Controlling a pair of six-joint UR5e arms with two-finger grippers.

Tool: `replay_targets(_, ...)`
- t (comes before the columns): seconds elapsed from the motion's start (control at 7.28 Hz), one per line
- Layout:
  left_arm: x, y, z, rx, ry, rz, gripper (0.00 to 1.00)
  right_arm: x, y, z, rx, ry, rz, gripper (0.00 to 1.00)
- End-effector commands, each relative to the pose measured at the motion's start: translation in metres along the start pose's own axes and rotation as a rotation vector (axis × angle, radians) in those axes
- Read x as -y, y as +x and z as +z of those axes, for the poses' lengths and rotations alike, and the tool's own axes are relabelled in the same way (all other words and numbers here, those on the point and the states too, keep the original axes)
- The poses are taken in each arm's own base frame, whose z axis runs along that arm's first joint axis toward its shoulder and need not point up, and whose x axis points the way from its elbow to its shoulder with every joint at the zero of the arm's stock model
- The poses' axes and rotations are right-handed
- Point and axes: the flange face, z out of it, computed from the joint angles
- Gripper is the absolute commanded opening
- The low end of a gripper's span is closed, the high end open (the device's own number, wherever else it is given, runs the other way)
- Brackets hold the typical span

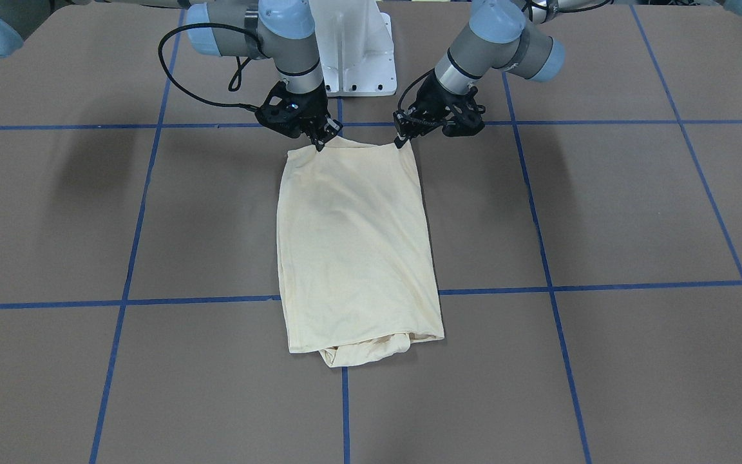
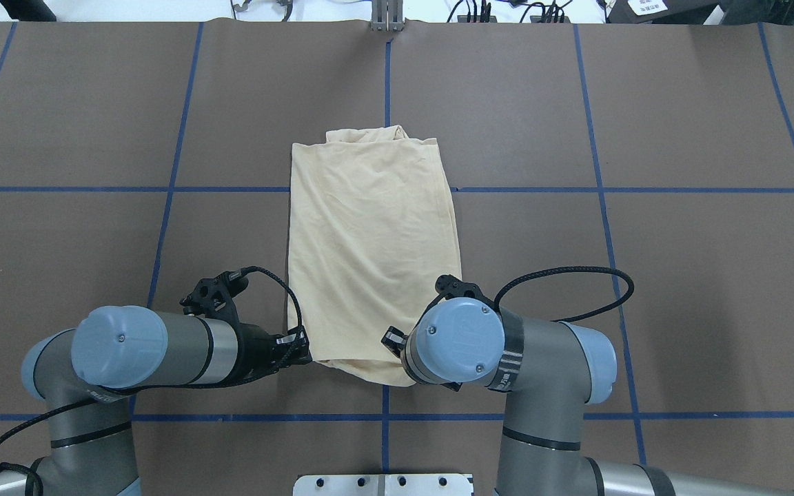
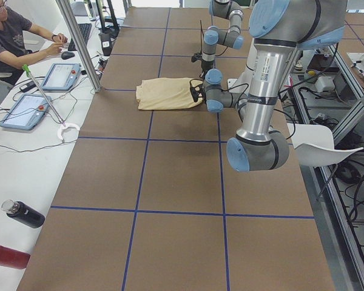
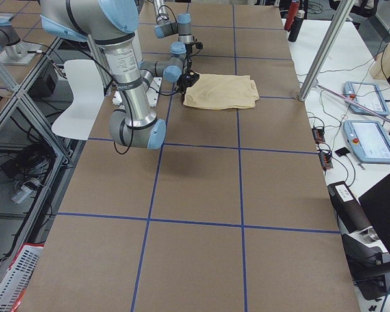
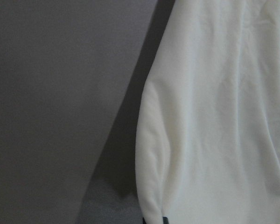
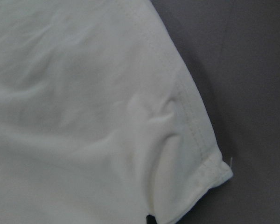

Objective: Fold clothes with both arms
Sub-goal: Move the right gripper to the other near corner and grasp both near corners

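The clothes [image 1: 355, 245] are one pale cream-yellow shirt, folded into a long narrow rectangle in the middle of the brown table [image 1: 603, 212], plain side up, with no print showing. Bunched fabric pokes out at its far end [image 2: 369, 134]. My left gripper [image 1: 400, 140] is shut on the near corner on my left, also seen from overhead [image 2: 302, 353]. On the other near corner, my right gripper [image 1: 321, 143] is shut on the hemmed edge [image 6: 196, 140]. Overhead, my right wrist [image 2: 455, 341] hides that gripper. Both wrist views show cloth [image 5: 214, 116] beside bare table.
Blue tape lines [image 1: 538, 225] divide the table into squares. The white pedestal base [image 1: 351, 51] stands right behind the grippers. A person [image 3: 12, 36] sits at a side desk with tablets [image 3: 60, 76], a metal pole [image 3: 79, 42] and bottles [image 3: 21, 213] nearby.
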Motion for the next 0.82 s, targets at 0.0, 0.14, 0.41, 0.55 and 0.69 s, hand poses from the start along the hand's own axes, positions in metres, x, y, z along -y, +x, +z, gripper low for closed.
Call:
replay_targets(0.0, -0.029, 0.006, -0.008, 0.011, -0.073, 0.018, 0.0, 0.0, 0.023, -0.024, 0.006, -0.064, -0.007, 0.0)
replay_targets(0.14, -0.05, 0.004, -0.008, 0.011, -0.108, 0.032, 0.0, -0.017, 0.027, -0.029, 0.005, -0.098, -0.025, 0.0)
replay_targets(0.41, -0.082, 0.008, -0.016, -0.009, -0.162, 0.058, 0.0, -0.038, 0.038, -0.029, -0.013, -0.148, -0.05, 0.0)
replay_targets(0.55, -0.084, 0.016, -0.03, -0.028, -0.168, 0.061, 0.0, -0.038, 0.038, -0.028, -0.015, -0.149, -0.05, 0.0)
replay_targets(0.69, -0.08, 0.025, -0.044, -0.027, -0.16, 0.058, 0.0, -0.012, 0.029, -0.033, 0.002, -0.116, -0.027, 0.0)
